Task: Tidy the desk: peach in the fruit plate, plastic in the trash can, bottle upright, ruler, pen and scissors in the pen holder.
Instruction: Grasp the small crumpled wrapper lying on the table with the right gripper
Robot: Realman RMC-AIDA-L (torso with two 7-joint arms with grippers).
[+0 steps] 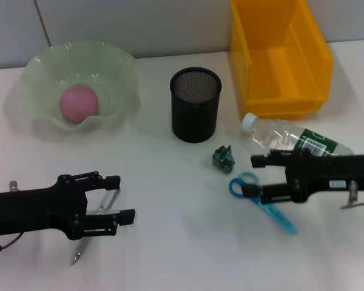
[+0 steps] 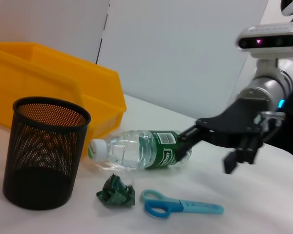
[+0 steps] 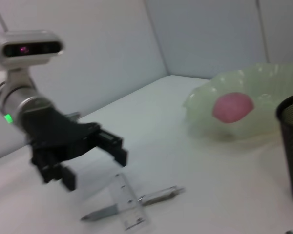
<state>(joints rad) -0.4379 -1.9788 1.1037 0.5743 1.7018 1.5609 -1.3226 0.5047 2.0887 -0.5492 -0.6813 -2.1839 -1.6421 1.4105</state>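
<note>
The pink peach [image 1: 79, 103] lies in the pale green fruit plate [image 1: 118, 66] at the back left. The black mesh pen holder [image 1: 195, 104] stands in the middle. The crumpled green plastic [image 1: 222, 158] lies in front of it. The clear bottle [image 1: 291, 139] lies on its side, cap toward the pen holder. The blue scissors [image 1: 264, 203] lie in front of the bottle. My right gripper [image 1: 258, 179] is open and hovers over the bottle's base and the scissors' handles. My left gripper [image 1: 126, 198] is open at the front left, over the pen [image 1: 77, 257] and the clear ruler [image 3: 127, 204].
The yellow bin [image 1: 279, 54] stands at the back right, behind the bottle. In the left wrist view the pen holder [image 2: 44, 151], the plastic [image 2: 116, 191] and the scissors [image 2: 180, 207] lie close together.
</note>
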